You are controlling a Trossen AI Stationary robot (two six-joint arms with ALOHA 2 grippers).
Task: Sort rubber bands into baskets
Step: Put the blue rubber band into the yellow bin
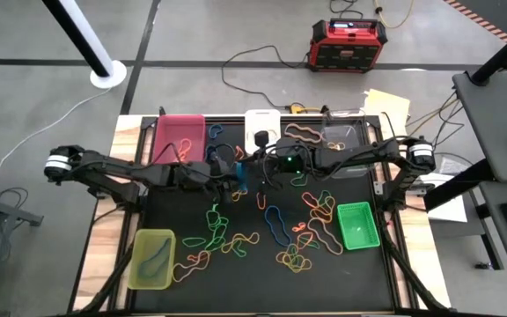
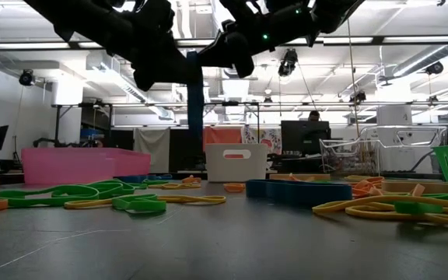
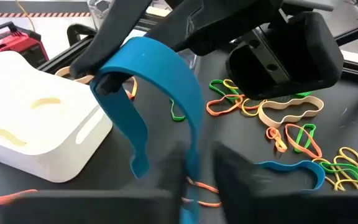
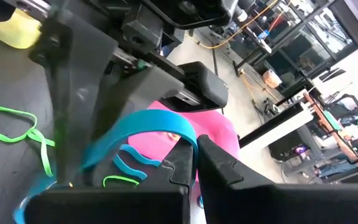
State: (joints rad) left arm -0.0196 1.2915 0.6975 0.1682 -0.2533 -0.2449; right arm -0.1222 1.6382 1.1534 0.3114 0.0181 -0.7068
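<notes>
Above the tabletop's [image 1: 170, 295] middle, the right gripper pinches one blue rubber band [image 3: 166, 81] (left gripper [image 3: 194, 165] low, right gripper [image 4: 194, 155] high), the left fingers still open around it, near the white basket's [image 3: 36, 134] edge.

Black table [image 1: 192, 295]: coloured rubber bands [image 1: 302, 255] scattered; five baskets [image 1: 152, 259] around the edges.

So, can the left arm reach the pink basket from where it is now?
Probably yes: the pink basket sits just beyond the left gripper on its own side, though only the right gripper grips the blue band.
</notes>
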